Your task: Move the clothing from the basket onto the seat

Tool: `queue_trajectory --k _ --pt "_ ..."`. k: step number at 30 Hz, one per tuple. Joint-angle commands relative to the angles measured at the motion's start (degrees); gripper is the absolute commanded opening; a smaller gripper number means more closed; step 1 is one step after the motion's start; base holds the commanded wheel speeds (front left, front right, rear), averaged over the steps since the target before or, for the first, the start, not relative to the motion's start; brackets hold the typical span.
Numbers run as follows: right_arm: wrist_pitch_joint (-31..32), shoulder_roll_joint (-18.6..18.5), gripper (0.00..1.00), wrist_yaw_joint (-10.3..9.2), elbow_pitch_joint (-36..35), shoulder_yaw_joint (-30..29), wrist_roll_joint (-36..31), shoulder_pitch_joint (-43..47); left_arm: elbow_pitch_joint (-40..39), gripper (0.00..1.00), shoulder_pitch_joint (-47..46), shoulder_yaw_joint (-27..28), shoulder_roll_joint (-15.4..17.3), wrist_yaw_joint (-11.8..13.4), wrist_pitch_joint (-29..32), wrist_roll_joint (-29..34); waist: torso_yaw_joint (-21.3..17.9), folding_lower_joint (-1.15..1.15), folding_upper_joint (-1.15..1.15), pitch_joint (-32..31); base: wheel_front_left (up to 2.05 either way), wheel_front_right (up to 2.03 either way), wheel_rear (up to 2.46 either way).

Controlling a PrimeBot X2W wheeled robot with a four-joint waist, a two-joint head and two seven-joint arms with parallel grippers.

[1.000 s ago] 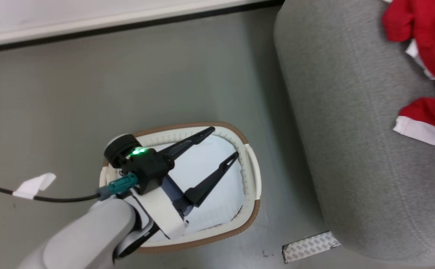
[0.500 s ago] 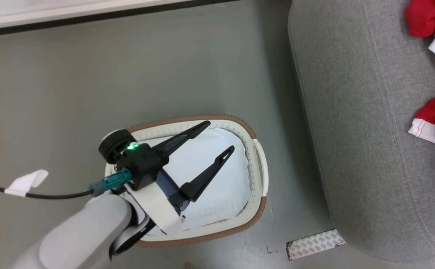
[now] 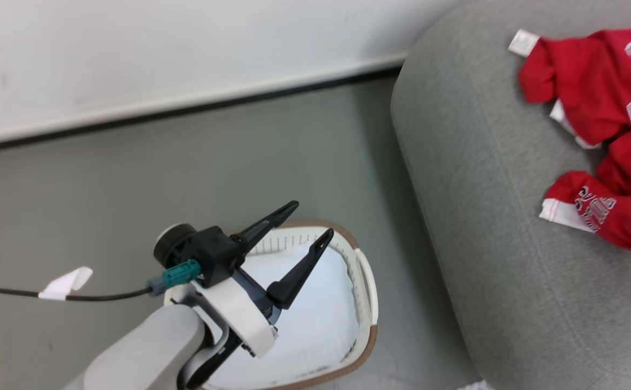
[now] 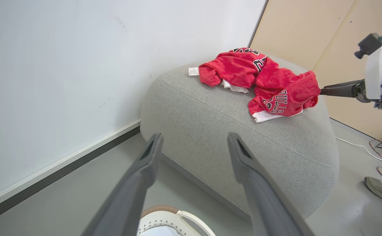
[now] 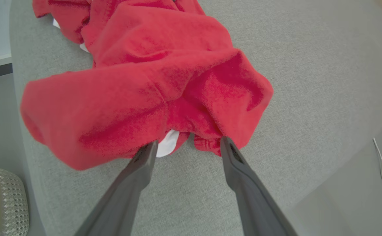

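The large grey woven-fabric seat with rounded edges (image 3: 500, 244) takes up the right side of your head view, standing on the floor against the pale wall.

On its top lies the clothing, two red sports-jersey garments with black-and-white lettering and white trim bands (image 3: 592, 92), crumpled and touching one another. All of the red fabric you can see is on the seat.

On the floor beside the seat stands the oval cream-white perforated plastic basket with a brown woven-look rim (image 3: 367, 281). Inside it you see a plain white pad (image 3: 315, 319) lining the bottom.

Your left gripper (image 3: 311, 219) hovers over the basket's far rim. Its two long dark fingers (image 3: 294, 271) are spread wide, with nothing between them and touching nothing. In the left wrist view they point toward the seat's side.

Your right gripper (image 5: 188, 143) is over the seat top, at the near edge of the clothing. Its fingers (image 5: 135, 177) are likewise spread wide and do not pinch the fabric. A red fold and a scrap of white trim lie at the two tips. You cannot tell whether the tips touch the cloth.

A small white tag (image 3: 521, 42) sticks out of the farther garment, resting on the grey fabric.
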Motion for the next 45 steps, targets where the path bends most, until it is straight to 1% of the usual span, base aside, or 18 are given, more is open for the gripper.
queue_trajectory --k 1,5,6,7,12,14,16,18,22,26,29,32,34,36,41,45 --pt "1.14 -1.12 1.00 -0.14 -1.23 0.39 0.87 1.81 0.62 1.00 1.26 0.50 -0.46 0.27 -0.35 -0.35 -0.69 0.00 0.00 -4.71 0.00 0.00 0.00" --pt "4.55 -3.80 1.00 -0.14 -7.64 1.48 3.24 5.64 2.60 1.00 3.43 2.45 -2.01 1.06 -0.35 -1.50 -0.33 0.00 0.00 -9.48 0.00 0.00 0.00" --pt "4.98 -4.82 1.00 -0.14 -11.14 1.76 4.20 7.20 2.97 1.00 4.45 3.98 -2.88 1.56 -0.41 -2.15 0.20 0.00 0.00 -11.54 0.00 0.00 0.00" --pt "4.86 -5.09 1.00 -0.14 -12.84 2.04 4.61 7.71 3.25 1.00 5.18 4.87 -3.20 1.99 -0.41 -2.53 0.51 0.00 0.00 -12.49 0.00 0.00 0.00" --pt "1.83 -5.58 1.00 -0.14 -19.43 3.69 5.51 8.59 3.69 1.00 8.61 10.57 -4.46 3.42 -0.40 -3.07 2.90 0.00 0.00 -17.25 0.00 0.00 0.00" --pt "-0.56 -5.00 1.00 -0.14 -20.89 4.69 5.65 8.48 3.66 1.00 10.25 13.51 -4.69 3.94 -0.40 -3.10 4.10 0.00 0.00 -18.96 0.00 0.00 0.00" --pt "-4.00 -3.54 1.00 -0.14 -21.50 6.10 5.93 7.74 3.49 1.00 12.27 16.60 -4.69 4.37 -0.41 -3.07 5.13 0.00 0.00 -20.52 0.00 0.00 0.00" --pt "-7.39 -2.11 1.00 -0.14 -21.09 8.67 6.56 7.49 2.75 1.00 14.03 20.24 -4.61 4.93 -0.41 -3.19 6.19 0.00 0.00 -21.39 0.00 0.00 0.00" --pt "-14.56 1.01 1.00 -0.14 -18.80 13.35 6.08 7.19 2.20 1.00 18.62 27.20 -4.53 6.71 -0.41 -1.24 8.54 0.00 0.00 -22.55 0.00 0.00 0.00" --pt "-21.14 4.05 1.00 -0.14 -15.75 16.43 5.54 8.11 2.10 1.00 22.79 33.95 -5.88 8.28 -0.42 0.84 10.63 0.00 0.00 -23.20 0.00 0.00 0.00" --pt "-26.01 6.09 1.00 -0.14 -13.58 17.68 4.85 9.59 2.57 1.00 26.02 37.43 -7.49 7.80 -0.42 2.21 11.99 0.00 0.00 -23.57 0.00 0.00 0.00" --pt "-30.90 7.82 1.00 -0.14 -11.45 18.28 4.70 10.39 3.61 1.00 28.70 40.01 -9.29 6.41 -0.42 2.17 12.72 0.00 0.00 -23.73 0.00 0.00 0.00" --pt "-34.34 8.94 1.00 -0.14 -9.61 19.29 4.06 11.24 4.35 1.00 30.16 41.57 -10.08 5.45 -0.42 3.38 12.98 0.00 0.00 -23.89 0.00 0.00 0.00" --pt "-36.87 10.33 1.00 -0.14 -7.99 20.20 3.98 11.85 5.09 1.00 31.24 43.25 -10.91 4.99 -0.42 5.04 13.28 0.00 0.00 -23.96 0.00 0.00 0.00" --pt "-39.12 12.84 1.00 -0.14 -4.62 22.31 3.43 13.71 5.18 1.00 33.56 47.05 -13.64 5.01 -0.42 10.84 14.00 0.00 0.00 -24.16 0.00 0.00 0.00" --pt "-39.37 14.74 1.00 -0.14 -3.47 23.54 2.33 12.97 5.49 1.00 35.22 49.74 -15.82 4.00 -0.42 14.70 13.75 0.00 0.00 -24.09 0.00 0.00 0.00"
